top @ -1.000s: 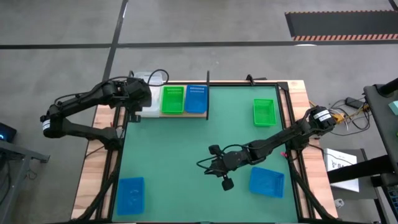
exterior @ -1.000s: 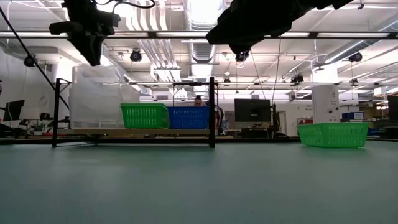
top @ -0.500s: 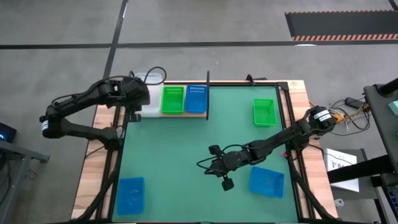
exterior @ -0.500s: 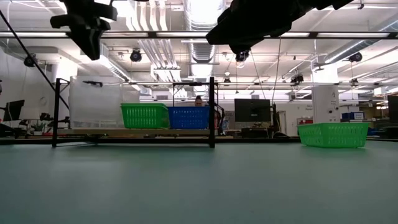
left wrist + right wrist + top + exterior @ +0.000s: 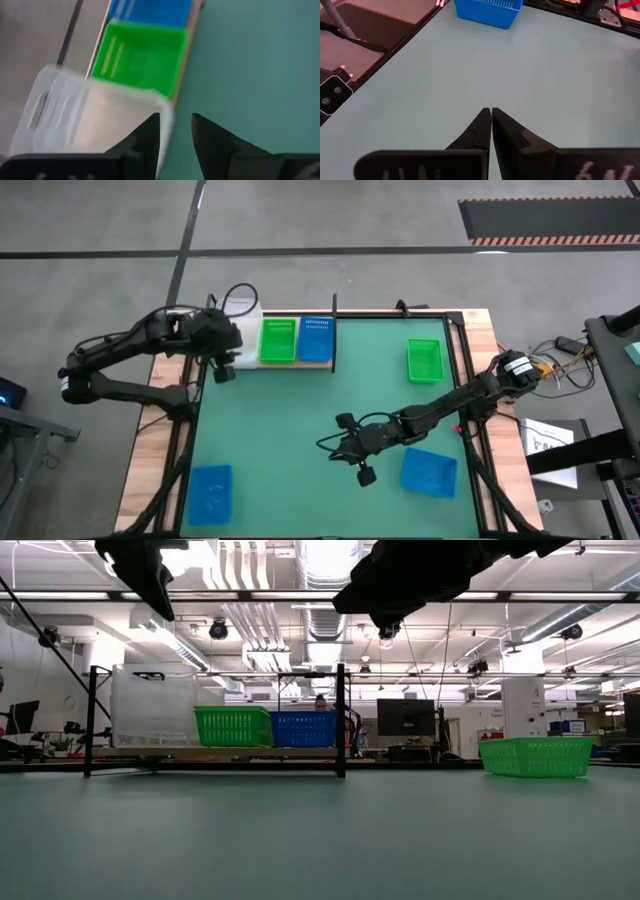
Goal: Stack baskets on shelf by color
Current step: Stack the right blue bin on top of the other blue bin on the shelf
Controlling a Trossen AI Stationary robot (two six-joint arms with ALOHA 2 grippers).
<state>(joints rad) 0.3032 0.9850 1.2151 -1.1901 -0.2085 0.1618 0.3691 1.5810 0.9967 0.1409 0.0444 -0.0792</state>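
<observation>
1. Shelf (image 5: 318, 364) sits at the far left part of the green mat (image 5: 300, 430), holding a clear stack (image 5: 152, 705), 1 green basket (image 5: 277, 340) and 1 blue basket (image 5: 316, 338) side by side.
2. Left gripper (image 5: 175, 135) hangs above the near edge of the clear stack, fingers parted and holding nothing; the clear stack looks set down.
3. Right gripper (image 5: 491, 125) hovers over the middle of the mat, fingers pressed together and empty.
4. Baskets left on the mat: 1 green (image 5: 424, 360) at the far right, 1 blue (image 5: 428, 472) near the right arm, 1 blue (image 5: 210, 492) at the near left corner.
5. Progress is roughly past halfway: the clear pile appears done, while the 3 loose baskets are not yet stacked on the shelf.
</observation>
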